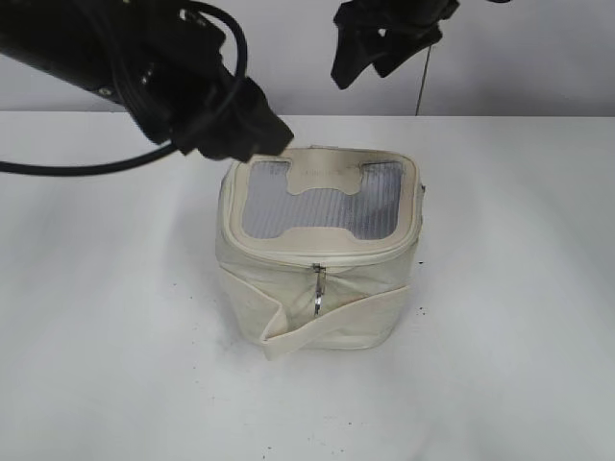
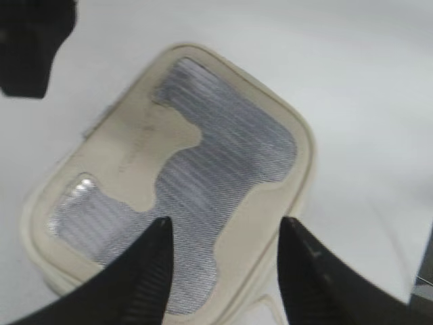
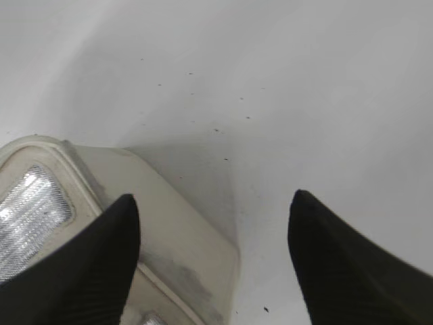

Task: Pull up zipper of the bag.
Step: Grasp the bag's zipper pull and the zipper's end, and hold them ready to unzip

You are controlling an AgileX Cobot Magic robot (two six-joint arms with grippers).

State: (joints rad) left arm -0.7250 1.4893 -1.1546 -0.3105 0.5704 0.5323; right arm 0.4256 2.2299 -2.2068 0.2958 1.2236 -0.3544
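Overhead, the left fingers (image 2: 226, 271) hang released above the bag (image 1: 317, 254), nothing between them; the right fingers (image 3: 213, 264) gape too, hovering off its far side. It sits mid-surface (image 1: 96, 336), nearer the far edge. Best approach, I judge: steady the lid, then pinch a ring. Only the exterior view shows the zipper (image 1: 318, 285) pulls dangling down the near face.

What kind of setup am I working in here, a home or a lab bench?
Probably a lab test bench: a bare white table against a plain pale wall, holding only the bag, with both grippers above it.
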